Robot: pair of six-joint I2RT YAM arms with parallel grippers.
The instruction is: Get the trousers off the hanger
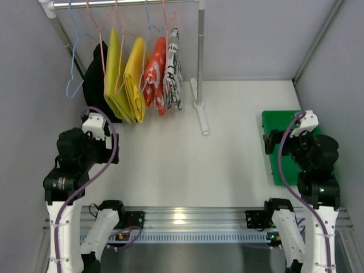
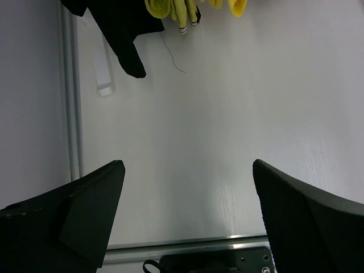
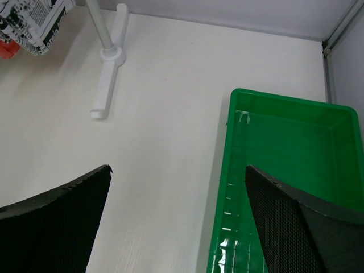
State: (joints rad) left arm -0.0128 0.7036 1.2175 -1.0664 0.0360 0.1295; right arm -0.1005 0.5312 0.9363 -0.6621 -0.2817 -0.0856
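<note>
The white trousers [image 1: 172, 71] with black print hang folded over a thin pink hanger [image 1: 166, 20] at the right end of the rail, next to the red-orange garment [image 1: 154, 74]. Their lower end shows at the top left of the right wrist view [image 3: 34, 20]. My left gripper [image 1: 95, 122] is open and empty above the table, near and below the hanging garments; its fingers spread wide in the left wrist view [image 2: 187, 164]. My right gripper [image 1: 304, 122] is open and empty over the green bin, also seen in its wrist view [image 3: 177, 168].
A green bin [image 1: 274, 149] sits at the right, also in the right wrist view [image 3: 284, 96]. The rack's white post [image 1: 200, 57] and foot [image 3: 108, 79] stand right of the trousers. Two yellow garments [image 1: 122, 79], a black garment [image 1: 92, 79] and a light blue hanger [image 1: 73, 62] hang left.
</note>
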